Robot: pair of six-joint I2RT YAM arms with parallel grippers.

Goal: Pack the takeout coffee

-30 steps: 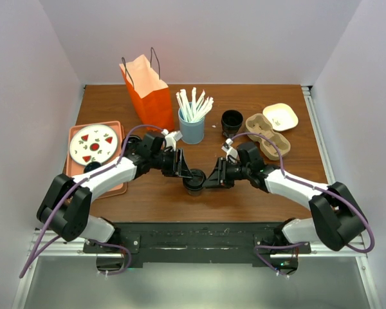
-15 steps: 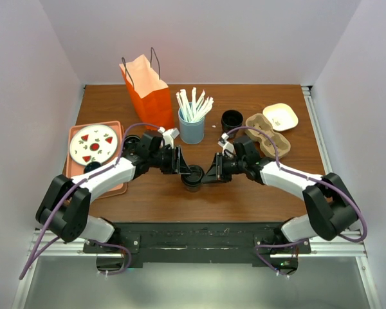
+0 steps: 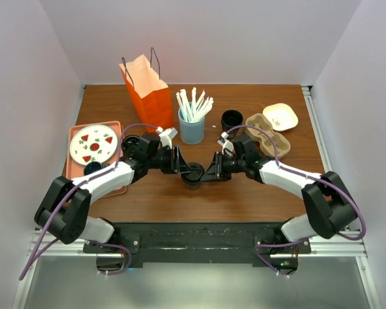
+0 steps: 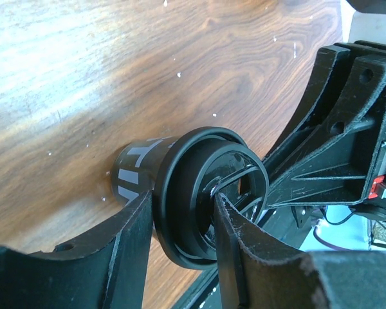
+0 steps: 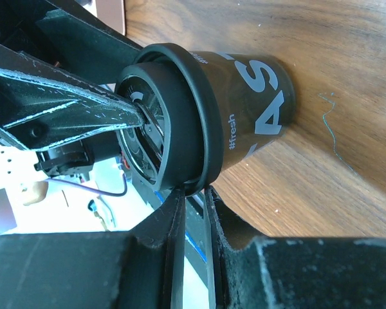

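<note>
On the table (image 3: 116,103), between the arms, the coffee (image 3: 193,176) is now sitting slightly farther from the near edge than a second ago. Both arms are creeping back with it. The left gripper (image 3: 187,169) is clamping the lid (image 4: 199,193) across its rim, and the right gripper (image 5: 192,212) is pinching the opposite rim. Judging by this, the coffee has only been nudged a little.
</note>
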